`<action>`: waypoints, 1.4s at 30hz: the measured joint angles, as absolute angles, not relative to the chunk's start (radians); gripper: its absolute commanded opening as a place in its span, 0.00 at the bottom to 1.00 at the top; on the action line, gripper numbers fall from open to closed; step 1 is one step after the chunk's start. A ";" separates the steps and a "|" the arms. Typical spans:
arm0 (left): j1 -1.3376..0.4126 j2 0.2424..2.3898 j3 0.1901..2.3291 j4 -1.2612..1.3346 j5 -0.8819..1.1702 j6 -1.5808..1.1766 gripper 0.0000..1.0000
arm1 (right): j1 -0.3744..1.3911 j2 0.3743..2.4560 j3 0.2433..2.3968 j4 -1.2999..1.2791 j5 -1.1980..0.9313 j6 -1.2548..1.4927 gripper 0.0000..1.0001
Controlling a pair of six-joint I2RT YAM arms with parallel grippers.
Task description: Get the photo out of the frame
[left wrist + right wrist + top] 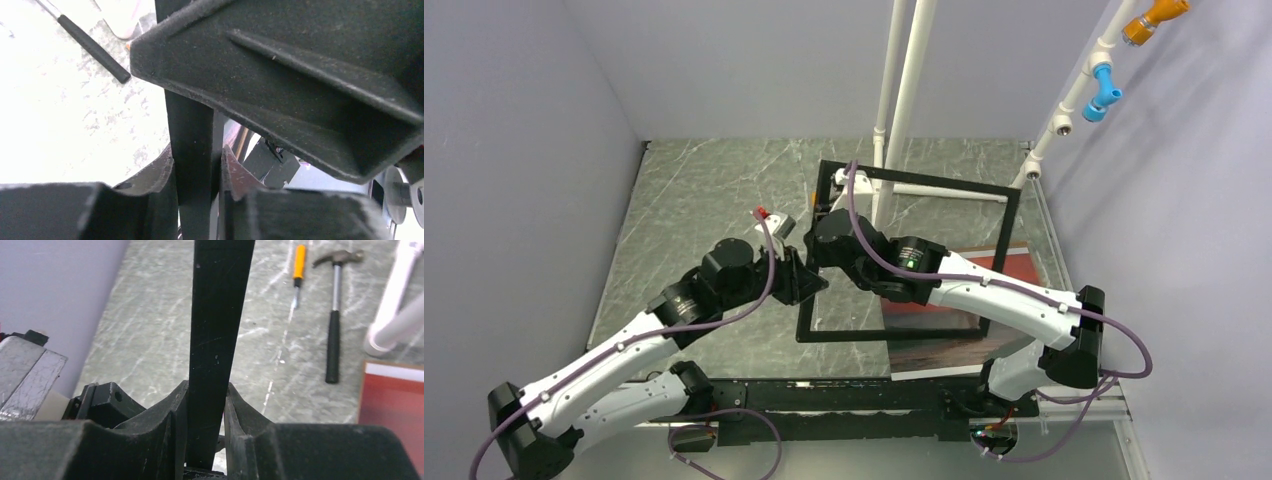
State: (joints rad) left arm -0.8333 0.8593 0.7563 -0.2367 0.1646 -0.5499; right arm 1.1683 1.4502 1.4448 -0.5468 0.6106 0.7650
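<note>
One grey veined-marble table (704,190). Thin black rect. frame (964,184) held tilted above it. Glossy red-orange photo (1014,270) lies flat under frame's near right corner. L gripper (197,155) clenches frame's left bar, R gripper opening around it. Black-handled hammer (334,320), orange screwdriver (298,265) on table.

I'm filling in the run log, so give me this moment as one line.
left gripper: shut on frame | right gripper: opening around frame | frame: held up, empty | photo: lying on table, face up
</note>
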 measured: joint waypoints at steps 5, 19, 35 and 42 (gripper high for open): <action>-0.823 0.779 0.762 -0.318 0.113 -0.551 0.00 | 1.172 1.451 1.477 -0.482 0.538 0.671 0.79; -0.819 0.543 0.879 -0.789 -0.052 -0.516 0.00 | 1.046 1.212 1.338 -0.450 0.491 0.410 0.99; -0.817 0.500 0.913 -0.896 -0.077 -0.501 0.00 | 0.308 0.817 0.576 -0.253 0.144 0.361 0.94; -0.815 0.501 0.904 -0.879 -0.075 -0.497 0.00 | 0.253 0.959 0.502 0.049 -0.202 0.341 0.78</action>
